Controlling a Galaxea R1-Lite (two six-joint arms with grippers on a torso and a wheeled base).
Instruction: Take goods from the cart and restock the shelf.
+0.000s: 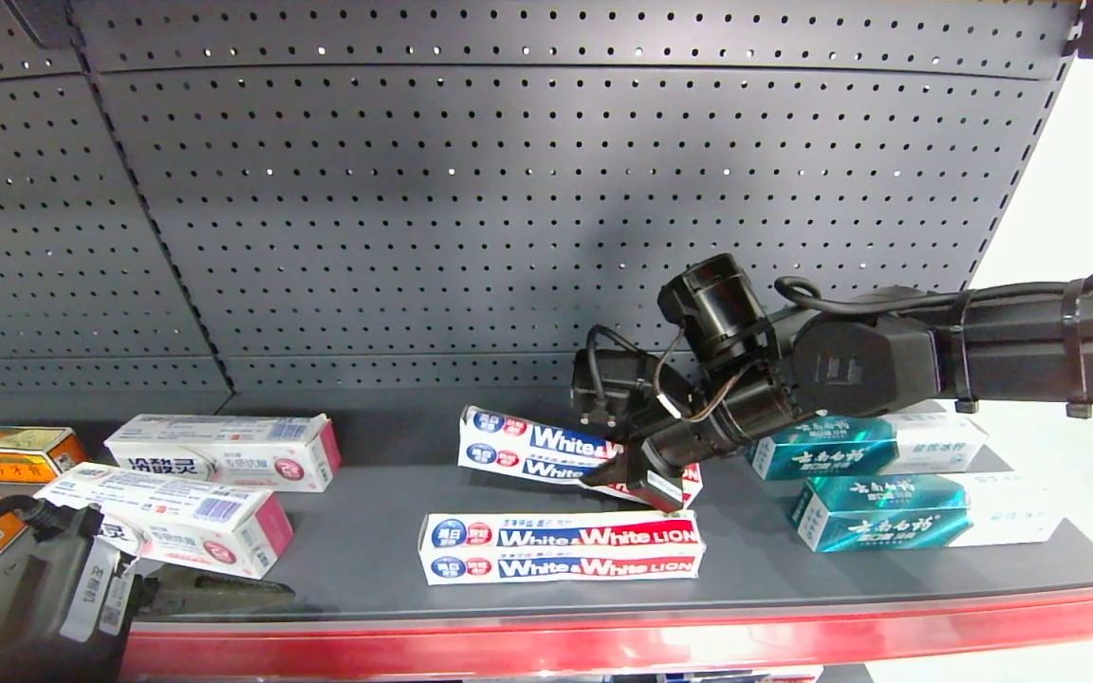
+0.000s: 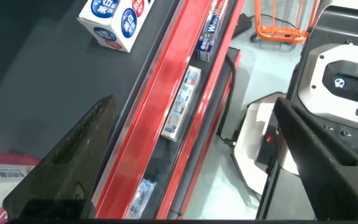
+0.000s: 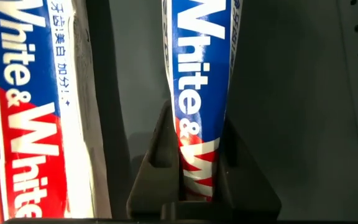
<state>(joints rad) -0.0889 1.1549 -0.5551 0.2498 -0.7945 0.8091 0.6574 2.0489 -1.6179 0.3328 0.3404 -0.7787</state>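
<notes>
Black right arm (image 1: 1011, 327) carries looped cables (image 1: 836, 304)

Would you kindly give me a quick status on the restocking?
Right gripper shut on rear toothpaste box on shelf. Left gripper open, empty, at shelf's front edge. Front toothpaste box close by, not blocking.

Shop, retail aisle; grey perforated back panel (image 1: 546, 237) of store gondola shelving; dark shelf (image 1: 366, 560) with red front edge strip (image 1: 603, 636); boxed goods laid out by kind in groups: orange cartons (image 1: 6, 451), white-and-pink cartons (image 1: 224, 453), blue-red-white toothpaste cartons (image 1: 561, 545), teal cartons (image 1: 888, 512); left wrist view shows lower red-edged tiers with more cartons (image 2: 180, 106) lined along the front; orange wire frame (image 2: 281, 22), cart or basket, on pale floor (image 2: 229, 168)
</notes>
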